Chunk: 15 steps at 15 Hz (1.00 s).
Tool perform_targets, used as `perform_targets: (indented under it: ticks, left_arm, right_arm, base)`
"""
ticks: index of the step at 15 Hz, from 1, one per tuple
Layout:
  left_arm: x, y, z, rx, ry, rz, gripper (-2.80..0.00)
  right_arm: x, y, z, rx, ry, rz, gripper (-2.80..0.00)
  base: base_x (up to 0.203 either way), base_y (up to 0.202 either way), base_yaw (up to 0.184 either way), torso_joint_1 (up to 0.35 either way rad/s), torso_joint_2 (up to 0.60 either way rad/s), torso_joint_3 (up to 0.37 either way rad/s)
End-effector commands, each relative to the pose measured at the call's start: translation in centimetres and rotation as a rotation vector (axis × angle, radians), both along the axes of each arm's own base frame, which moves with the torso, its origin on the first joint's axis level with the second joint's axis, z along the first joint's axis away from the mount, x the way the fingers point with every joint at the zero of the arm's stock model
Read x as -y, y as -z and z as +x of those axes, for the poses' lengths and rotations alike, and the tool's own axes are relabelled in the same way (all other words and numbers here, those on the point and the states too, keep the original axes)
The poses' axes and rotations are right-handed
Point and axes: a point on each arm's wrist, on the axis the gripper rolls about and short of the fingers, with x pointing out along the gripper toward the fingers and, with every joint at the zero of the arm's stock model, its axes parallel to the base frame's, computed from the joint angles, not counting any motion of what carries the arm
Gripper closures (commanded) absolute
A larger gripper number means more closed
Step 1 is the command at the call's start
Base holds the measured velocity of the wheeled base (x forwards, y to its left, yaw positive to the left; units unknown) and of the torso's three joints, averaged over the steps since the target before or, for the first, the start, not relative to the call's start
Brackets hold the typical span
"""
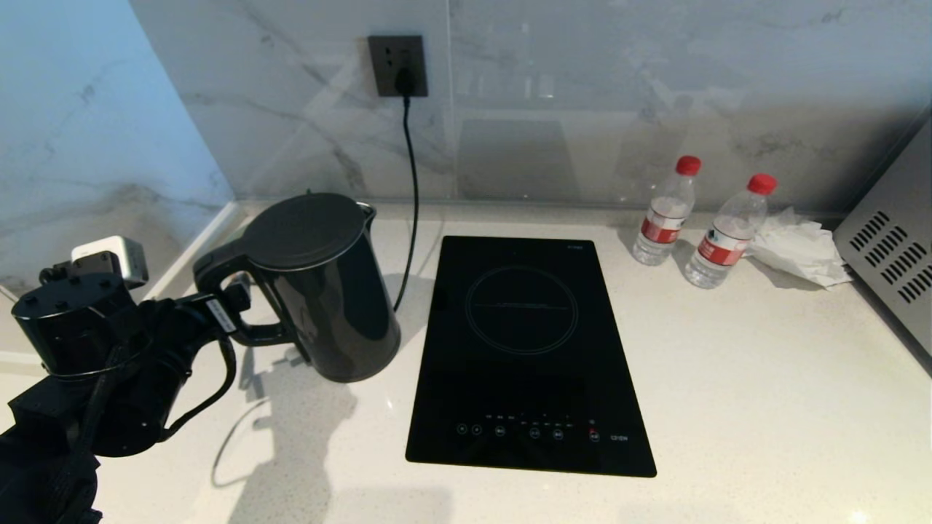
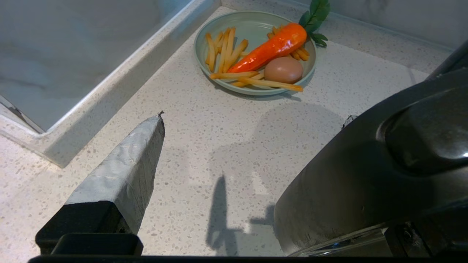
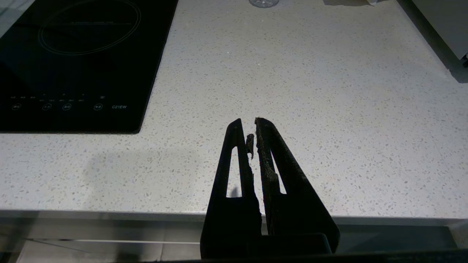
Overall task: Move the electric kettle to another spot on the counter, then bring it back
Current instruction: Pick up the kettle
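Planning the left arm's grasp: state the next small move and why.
Probably close the left gripper on the loop handle of the tall glossy black electric kettle: its fingers stand open at the handle, and the kettle sits unlifted on the speckled off-white stone counter.

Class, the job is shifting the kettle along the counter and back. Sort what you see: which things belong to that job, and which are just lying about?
Belongs to the job:
electric kettle
counter
left gripper, by the handle

Just lying about:
cooktop
two water bottles
crumpled tissue
plate of toy food
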Motion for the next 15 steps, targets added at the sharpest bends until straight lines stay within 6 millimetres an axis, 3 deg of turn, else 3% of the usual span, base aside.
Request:
perform_targets:
  ticks: [1,9,10,15]
  left_arm:
    - [0.33,0.13,0.11,0.002,0.009,-0.008,-2.80]
    - [0.67,0.33,0.11,-0.003,0.010,-0.016,-2.80]
    - [0.64,0.31,0.17,-0.002,-0.008,-0.015,0.00]
    - [0.76,0.21,0.14,0.005,-0.004,-0.020,0.00]
  right_arm:
    - [0.00,0.00,0.00,0.000,-0.001,0.000,0.00]
    - [0.00,0.00,0.00,0.000,-0.001,0.000,0.00]
    - [0.00,0.00,0.00,0.000,-0.001,0.000,0.00]
    - [0.00,0.00,0.00,0.000,0.000,0.000,0.00]
  base:
    - [0.000,0.000,0.000,0.000,0.00,0.000]
    - [0.000,0.000,0.000,0.000,0.00,0.000]
    - [0.000,0.000,0.000,0.000,0.00,0.000]
    - [0.000,0.000,0.000,0.000,0.00,0.000]
